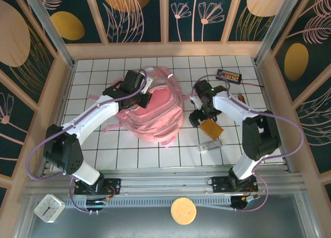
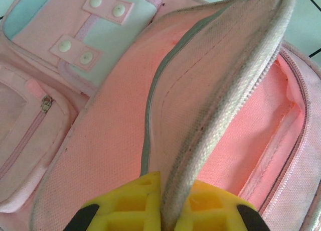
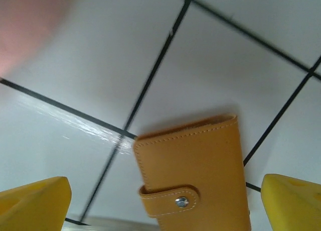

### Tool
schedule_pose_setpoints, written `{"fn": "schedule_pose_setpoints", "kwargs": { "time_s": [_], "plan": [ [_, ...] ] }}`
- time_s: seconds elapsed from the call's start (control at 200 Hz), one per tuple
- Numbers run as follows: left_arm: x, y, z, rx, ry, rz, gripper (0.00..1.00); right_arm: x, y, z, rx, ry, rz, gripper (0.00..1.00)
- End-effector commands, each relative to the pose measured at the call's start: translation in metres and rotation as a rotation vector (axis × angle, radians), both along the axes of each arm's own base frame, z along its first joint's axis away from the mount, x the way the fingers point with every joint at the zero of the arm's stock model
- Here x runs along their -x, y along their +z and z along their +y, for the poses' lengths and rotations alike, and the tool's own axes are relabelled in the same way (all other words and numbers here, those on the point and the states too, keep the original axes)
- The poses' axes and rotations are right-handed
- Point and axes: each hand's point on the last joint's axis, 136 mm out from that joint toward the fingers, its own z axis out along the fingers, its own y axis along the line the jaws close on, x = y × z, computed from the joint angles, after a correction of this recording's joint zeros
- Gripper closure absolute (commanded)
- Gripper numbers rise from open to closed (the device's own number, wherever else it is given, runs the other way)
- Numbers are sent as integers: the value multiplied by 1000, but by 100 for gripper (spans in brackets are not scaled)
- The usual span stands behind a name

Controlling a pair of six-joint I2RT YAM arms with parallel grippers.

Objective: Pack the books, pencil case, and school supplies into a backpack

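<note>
Where the bag lies: a large soft pink fabric backpack is laid flat on the white tiled table, between the two arms, with its main compartment unzipped.
Left gripper: it is closed tight on the backpack's zip-edged flap, which is pinched between the yellow fingertips and lifted so that the mouth gapes.
Inside of the bag: bare pink lining is seen in the part exposed to the left wrist camera. Whether anything has been packed deeper in cannot be told.
Right gripper: its jaws are spread wide and nothing is held. It is poised just above the orange-brown book.
Orange-brown book: a small flat square cover of leather-look material, fastened by a snap strap, is laid on the tiles just beside the backpack's right side, outside it.
School supplies: a small whitish-grey rectangular block is laid on the tiles near the orange-brown book, on the side towards the arm bases, likewise unpacked.
Black gadget with orange digits: it is set at the far right of the table, well apart, and is judged no part of the packing.
Progress: the task is judged to be underway but unfinished. The mouth is held ready, while at least the orange-brown book and the block are left to be packed.
Step in hand, as judged: the orange-brown book is to be grasped and carried into the open mouth.
</note>
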Motion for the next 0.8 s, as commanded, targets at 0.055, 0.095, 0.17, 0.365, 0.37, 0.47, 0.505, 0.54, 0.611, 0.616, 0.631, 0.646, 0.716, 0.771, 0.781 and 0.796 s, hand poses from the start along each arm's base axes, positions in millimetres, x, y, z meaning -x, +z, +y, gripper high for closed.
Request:
{"fn": "schedule_pose_setpoints", "kwargs": {
  "time_s": [0.055, 0.095, 0.17, 0.365, 0.37, 0.47, 0.505, 0.54, 0.611, 0.616, 0.631, 0.646, 0.716, 0.771, 0.781, 0.796],
  "plan": [
    [3, 13, -2, 31, -1, 4, 100, 12, -24, -26, 125, 106, 82, 1],
    [4, 13, -2, 29, -3, 5, 100, 10, -28, -27, 133, 104, 85, 1],
    [5, 13, -2, 30, -8, 8, 100, 7, -33, -28, 136, 101, 86, 1],
    [6, 12, -2, 25, -13, 14, 100, 5, -46, -37, 136, 78, 111, 1],
    [6, 12, -2, 25, -13, 14, 100, 5, -46, -37, 135, 77, 111, 1],
    [6, 11, -1, 22, -16, 15, 100, 3, -51, -43, 134, 58, 116, 1],
    [7, 11, -2, 23, -18, 16, 100, 2, -52, -44, 128, 53, 118, 1],
    [7, 11, -2, 22, -20, 16, 100, 2, -54, -45, 123, 45, 122, 1],
    [6, 11, -1, 17, -21, 16, 100, 4, -58, -43, 108, 45, 140, 1],
    [7, 11, -1, 17, -21, 16, 100, 4, -59, -43, 108, 45, 141, 1],
    [7, 10, -1, 16, -22, 18, 100, 4, -60, -42, 103, 43, 145, 1],
    [7, 10, -1, 15, -22, 17, 100, 5, -61, -41, 101, 43, 150, 2],
    [7, 10, -2, 14, -25, 18, 100, 7, -65, -40, 99, 45, 159, 2],
    [7, 8, -1, 13, -25, 23, 100, 8, -67, -39, 98, 47, 160, 2],
    [8, 8, -2, 14, -26, 23, 100, 8, -67, -39, 98, 45, 159, 2],
    [8, 7, -2, 14, -27, 23, 100, 8, -67, -38, 96, 46, 160, 2]
  ]
}}
